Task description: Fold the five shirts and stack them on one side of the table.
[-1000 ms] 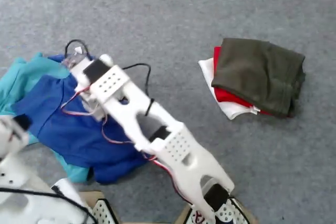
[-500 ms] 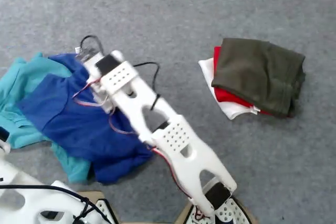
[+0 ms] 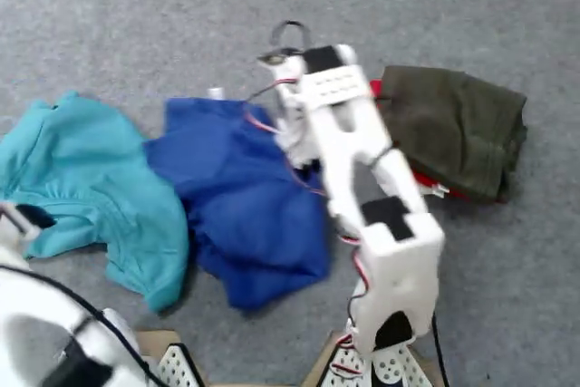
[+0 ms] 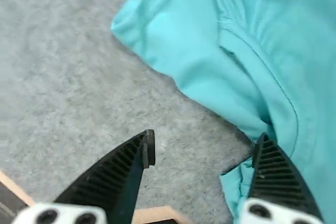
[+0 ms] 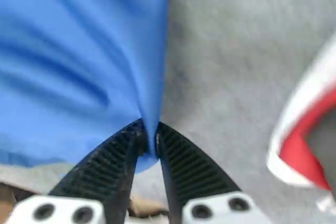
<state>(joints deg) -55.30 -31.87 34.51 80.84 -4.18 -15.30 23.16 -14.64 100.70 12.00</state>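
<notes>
A blue shirt (image 3: 240, 197) lies crumpled at the table's middle, its right edge pinched in my right gripper (image 5: 148, 136), which is shut on the cloth. That arm (image 3: 349, 147) stretches from the front edge up to the shirt's far right corner. A teal shirt (image 3: 86, 183) is spread at the left, apart from the blue one except along one edge. My left gripper (image 4: 202, 153) hangs open above the grey table beside the teal shirt's (image 4: 241, 61) edge, holding nothing. A folded stack (image 3: 444, 133) at the right has an olive shirt on top, then red and white ones.
The grey felt tabletop (image 3: 181, 33) is bare across the back and at the front right. The left arm's white base (image 3: 36, 333) sits at the front left corner. The folded stack's red and white edges (image 5: 299, 145) lie close to the right gripper.
The right arm has swung to the right, dragging the blue shirt off the teal one toward the table's middle. The teal shirt now lies uncovered. The left arm has shifted at the front left.
</notes>
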